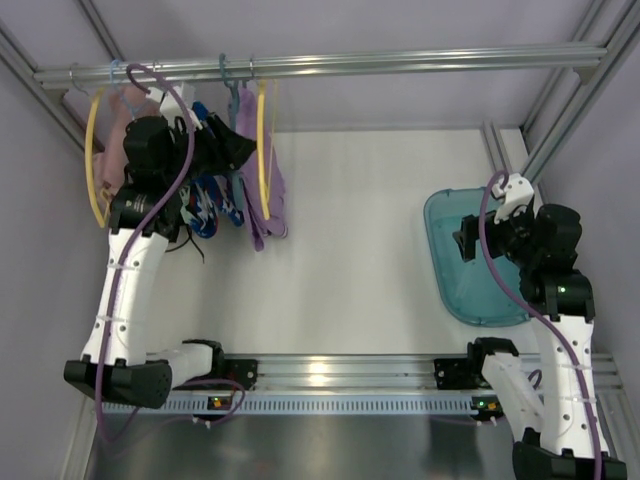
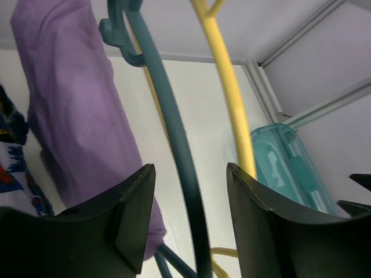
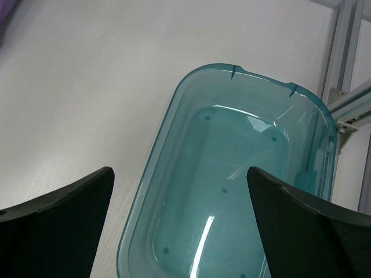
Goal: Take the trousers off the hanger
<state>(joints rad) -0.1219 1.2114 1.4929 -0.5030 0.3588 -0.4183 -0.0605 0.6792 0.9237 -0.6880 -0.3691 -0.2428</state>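
Note:
The lilac trousers (image 2: 75,116) hang folded over the teal hanger (image 2: 174,127), whose hook is on the rail (image 1: 330,65). From above, the trousers (image 1: 275,190) droop below the hanger (image 1: 232,100). My left gripper (image 2: 190,168) is raised at the rack, open. The hanger's teal arm runs between its fingers with a gap on each side, and the trousers lie just left of the left finger (image 2: 130,208). From above, the left gripper (image 1: 235,150) sits against the hanging clothes. My right gripper (image 3: 179,171) is open and empty.
A yellow hanger (image 2: 232,98) hangs just right of the teal one. A blue-red-white patterned garment (image 1: 205,200) and a pink garment (image 1: 120,110) hang further left, beside another yellow hanger (image 1: 92,170). A teal plastic bin (image 3: 168,156) lies under the right gripper (image 1: 465,240).

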